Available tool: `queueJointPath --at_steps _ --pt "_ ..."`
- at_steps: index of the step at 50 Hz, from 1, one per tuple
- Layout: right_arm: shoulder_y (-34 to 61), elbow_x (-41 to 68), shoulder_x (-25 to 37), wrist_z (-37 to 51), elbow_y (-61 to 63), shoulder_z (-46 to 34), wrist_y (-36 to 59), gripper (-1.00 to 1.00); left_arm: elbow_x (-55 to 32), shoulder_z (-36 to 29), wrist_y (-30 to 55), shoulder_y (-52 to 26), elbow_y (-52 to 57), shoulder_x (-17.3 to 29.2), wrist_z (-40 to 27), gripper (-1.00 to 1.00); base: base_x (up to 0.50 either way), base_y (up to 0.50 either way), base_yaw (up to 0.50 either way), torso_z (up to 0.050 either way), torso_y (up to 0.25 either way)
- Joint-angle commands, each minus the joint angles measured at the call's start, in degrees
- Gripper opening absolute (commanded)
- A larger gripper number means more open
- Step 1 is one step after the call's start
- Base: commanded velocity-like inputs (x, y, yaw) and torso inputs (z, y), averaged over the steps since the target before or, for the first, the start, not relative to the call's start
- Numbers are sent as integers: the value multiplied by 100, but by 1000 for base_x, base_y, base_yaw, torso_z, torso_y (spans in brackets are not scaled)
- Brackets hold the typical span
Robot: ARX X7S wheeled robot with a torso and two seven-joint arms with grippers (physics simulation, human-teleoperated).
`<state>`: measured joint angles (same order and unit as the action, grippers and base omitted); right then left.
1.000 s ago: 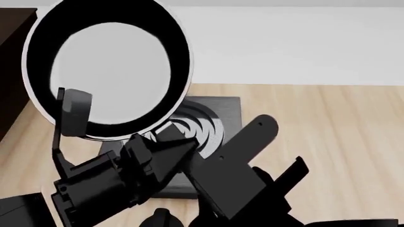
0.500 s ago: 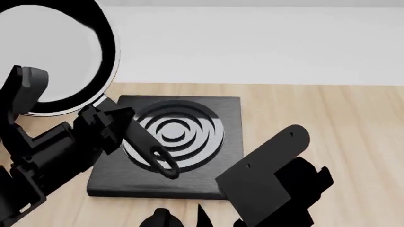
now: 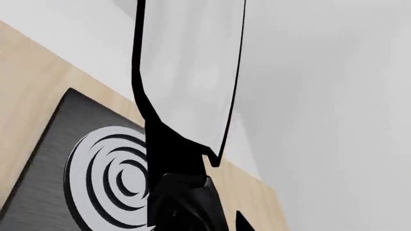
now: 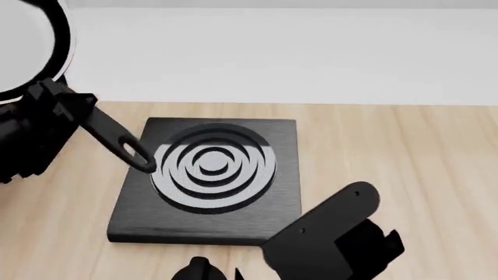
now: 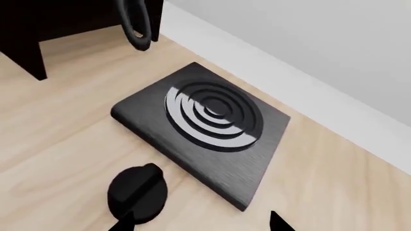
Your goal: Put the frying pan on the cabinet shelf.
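The frying pan [image 4: 17, 49] is held up in the air at the far left of the head view, half cut off by the frame edge, its pale inside facing me. Its black handle [image 4: 116, 140] slants down toward the hob, and the loop end also shows in the right wrist view [image 5: 136, 26]. My left gripper [image 4: 58, 111] is shut on the handle close to the pan. In the left wrist view the pan [image 3: 192, 72] stands edge-on above that gripper [image 3: 183, 211]. The dark cabinet [image 5: 45, 24] shows in the right wrist view beside the handle loop. My right gripper [image 5: 199, 226] is open and empty.
A square black hob plate with concentric rings [image 4: 210, 175] lies on the pale wooden table [image 4: 404, 151]. A small black knob-like object [image 5: 136, 191] sits on the table near the right gripper. The right arm [image 4: 335, 233] is low at the front right. A white wall runs behind.
My left arm has swung the pan leftward, from over the hob to the far left edge of the head view. The hob is now uncovered. The right arm has drawn back a little.
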<state>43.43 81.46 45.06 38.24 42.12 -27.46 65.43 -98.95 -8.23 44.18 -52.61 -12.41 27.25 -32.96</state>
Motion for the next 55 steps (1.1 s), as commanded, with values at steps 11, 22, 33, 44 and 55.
queueJointPath --at_steps 11,22,33,44,55 --pt "98 -25 -185 66 -81 -203 66 100 -486 367 -216 -1026 -1825 265 666 -100 0 0 0 0 2" --pt "57 -158 -283 6 -124 -349 64 100 -526 469 -483 -1741 -3001 77 1098 -100 0 0 0 1 3" --pt "17 -196 -366 37 -137 -457 61 100 -89 23 -385 -2690 -4746 21 1761 -100 0 0 0 0 2" --pt "-148 -423 -434 -54 -182 -576 -51 100 -167 37 -127 -3513 -6124 110 2387 -100 0 0 0 1 2" --pt "-307 -667 -501 -195 -201 -685 -206 100 -1412 1482 -1142 -1935 -2972 162 -79 -100 0 0 0 0 2"
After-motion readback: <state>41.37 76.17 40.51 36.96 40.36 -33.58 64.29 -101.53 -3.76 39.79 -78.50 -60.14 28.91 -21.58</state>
